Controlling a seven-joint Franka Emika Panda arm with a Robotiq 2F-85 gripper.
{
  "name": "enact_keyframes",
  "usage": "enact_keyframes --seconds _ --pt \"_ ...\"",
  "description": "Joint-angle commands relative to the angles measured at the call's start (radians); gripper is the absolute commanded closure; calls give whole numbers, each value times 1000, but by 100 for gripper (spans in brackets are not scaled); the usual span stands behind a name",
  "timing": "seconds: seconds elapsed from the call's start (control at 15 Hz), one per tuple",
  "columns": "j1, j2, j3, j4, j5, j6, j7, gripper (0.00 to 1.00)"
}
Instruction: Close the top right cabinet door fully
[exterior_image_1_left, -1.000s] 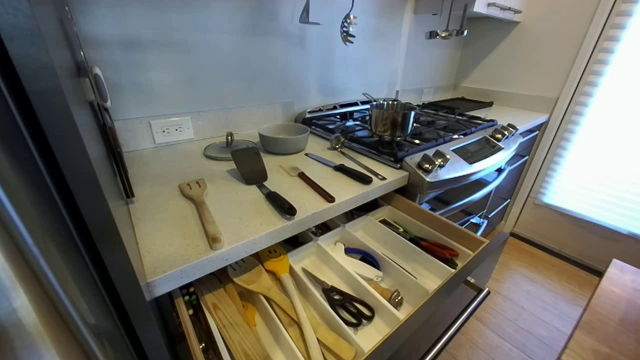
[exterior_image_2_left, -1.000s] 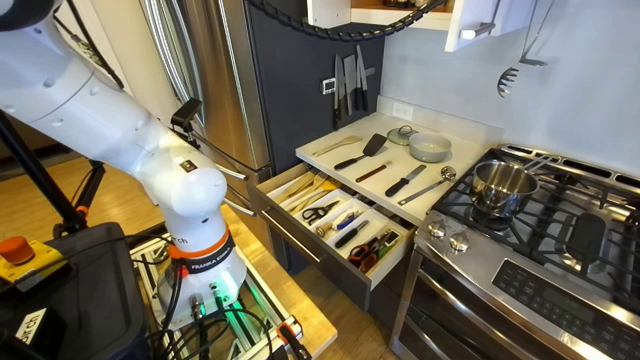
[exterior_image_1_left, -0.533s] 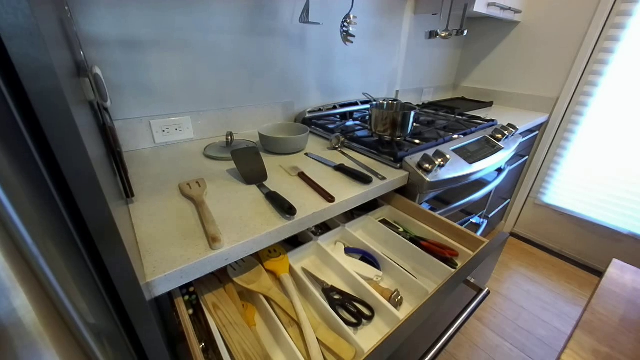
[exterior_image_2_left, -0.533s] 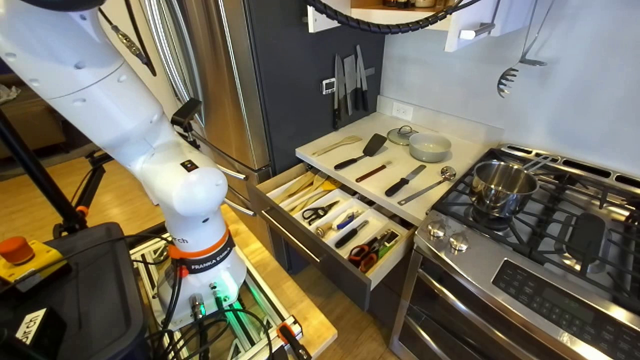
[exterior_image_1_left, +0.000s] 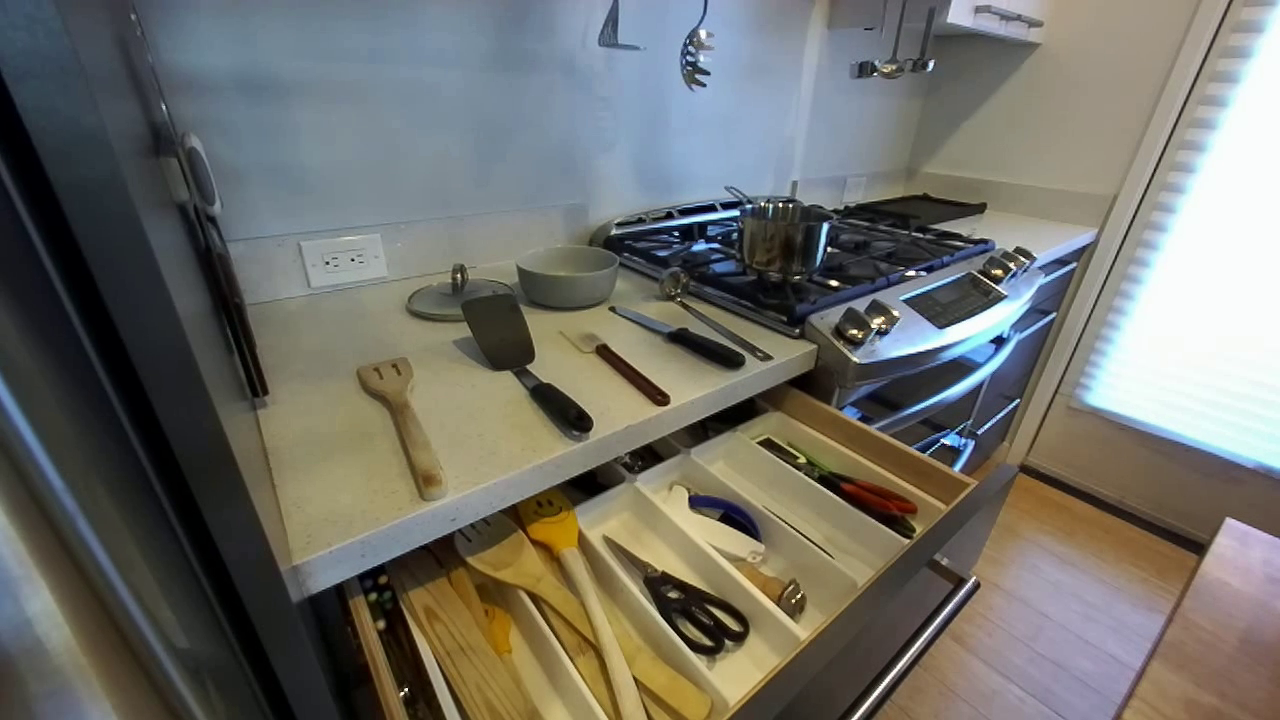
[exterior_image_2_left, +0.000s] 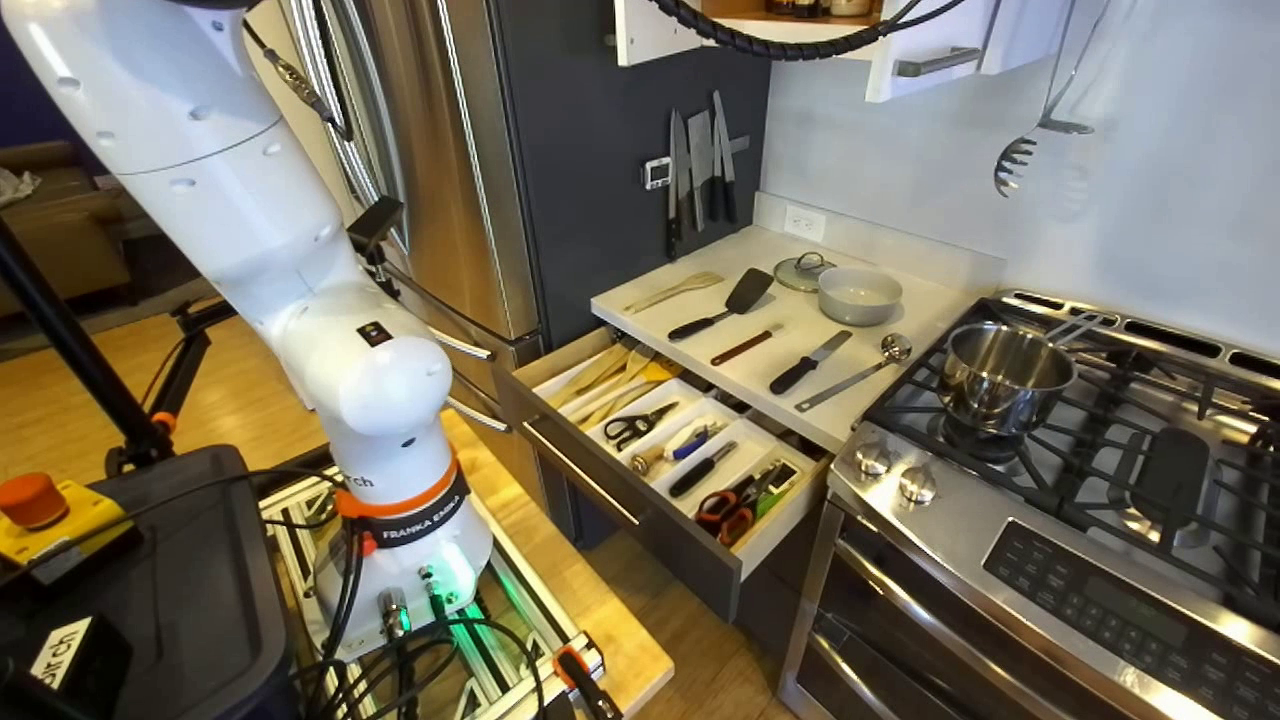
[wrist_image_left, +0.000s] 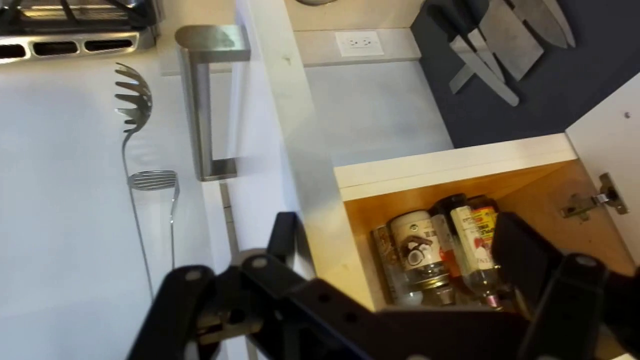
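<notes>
The white cabinet door (exterior_image_2_left: 915, 50) with a metal bar handle stands partly open at the top of an exterior view. In the wrist view, which looks upside down, the door edge (wrist_image_left: 305, 125) runs down the middle and the handle (wrist_image_left: 197, 105) is on its left face. My gripper (wrist_image_left: 400, 235) is open. One finger is on the door's outer face side, close to it; the other is over the cabinet interior, so the door edge lies between them. I cannot tell whether the finger touches the door. The gripper is outside both exterior views.
The cabinet's other door (wrist_image_left: 610, 160) also stands open. Bottles and jars (wrist_image_left: 435, 245) are in the cabinet. Below, a drawer (exterior_image_2_left: 600, 480) is pulled out before the counter (exterior_image_2_left: 640, 310). A pot (exterior_image_2_left: 1005, 380) stands on the stove. Utensils (exterior_image_2_left: 1015, 160) hang on the wall.
The door's free edge and handle have swung a little left in an exterior view, narrowing the opening. The arm's upper link and its hanging cable have shifted right.
</notes>
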Motion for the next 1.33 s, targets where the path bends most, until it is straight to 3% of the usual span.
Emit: enact_keyframes --seconds 0.0,0.4,0.67,1.0,1.27 --pt "-46 26 63 38 85 -107 -59 0" --pt "-73 105 153 97 255 -225 -66 0" --pt "-152 29 185 28 111 -59 -103 0" --pt "-218 -94 182 -68 -86 0 -74 0" --pt "-162 -97 168 -98 -26 82 -196 0"
